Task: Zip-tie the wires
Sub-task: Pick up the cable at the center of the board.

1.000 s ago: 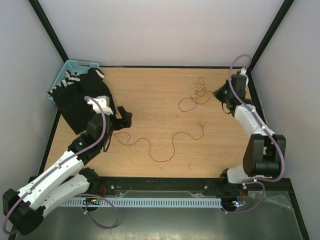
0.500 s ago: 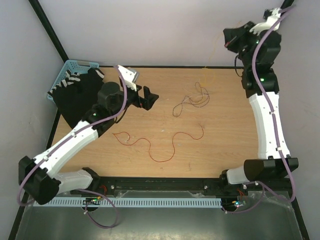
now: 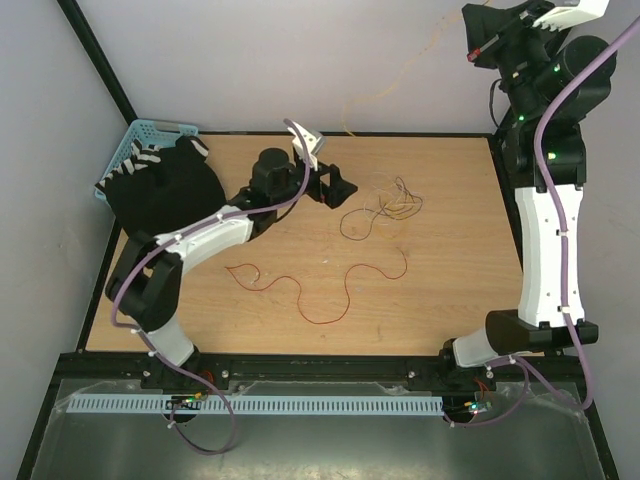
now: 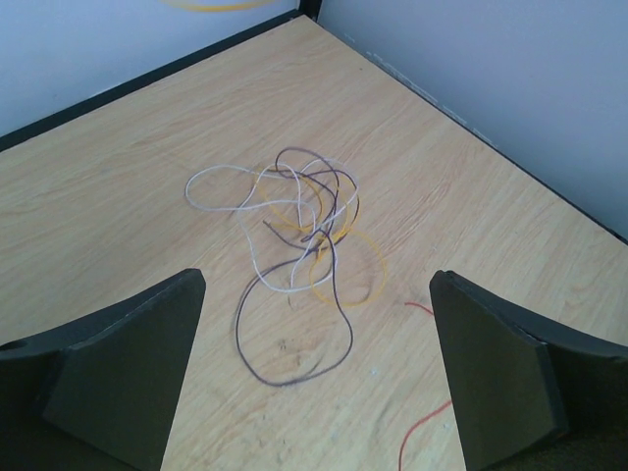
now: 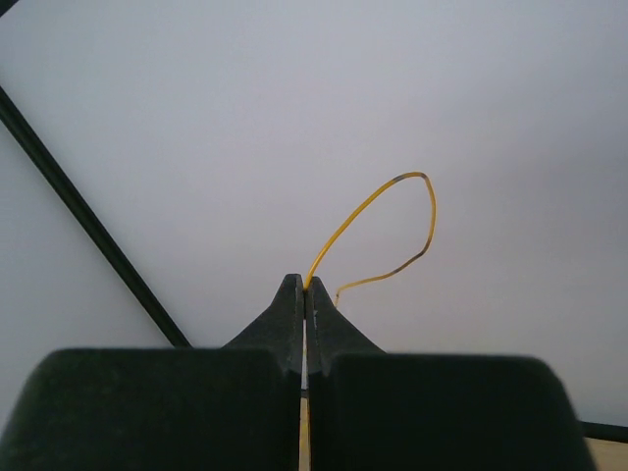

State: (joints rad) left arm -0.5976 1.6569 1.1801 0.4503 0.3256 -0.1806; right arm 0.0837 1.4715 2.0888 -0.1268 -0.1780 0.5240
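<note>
While the left arm stretches across the desk [image 3: 450, 300] toward the upper middle of the overhead view, its left hand [image 3: 336, 188] stands wide open and holds nothing. It hovers just left of the wires [image 3: 385, 208], a loose tangle of thin strands lying on the wood near the far edge. In the left wrist view the two dark fingers [image 4: 128, 363] frame the lower corners of the frame, and the tangle sits between and beyond them, in the middle. Its strands are white, dark brown and orange-yellow, looped over one another and resting flat on the desk.

A long red wire [image 3: 320, 321] lies by itself in wavy curves across the lower middle of the desk, apart from the tangle. One end of it shows at the lower right of the left wrist view.

The right arm is raised high in the upper right corner of the overhead view, well above the desk. Its right hand [image 5: 303, 289] is closed, pinching a yellow wire [image 5: 432, 208] between its fingertips. That strand curls up in a loop against the pale wall [image 5: 491, 98] in the right wrist view.

A blue basket [image 3: 150, 130] sits at the upper left corner of the desk, with a black cloth [image 3: 165, 200] spread beside it.
</note>
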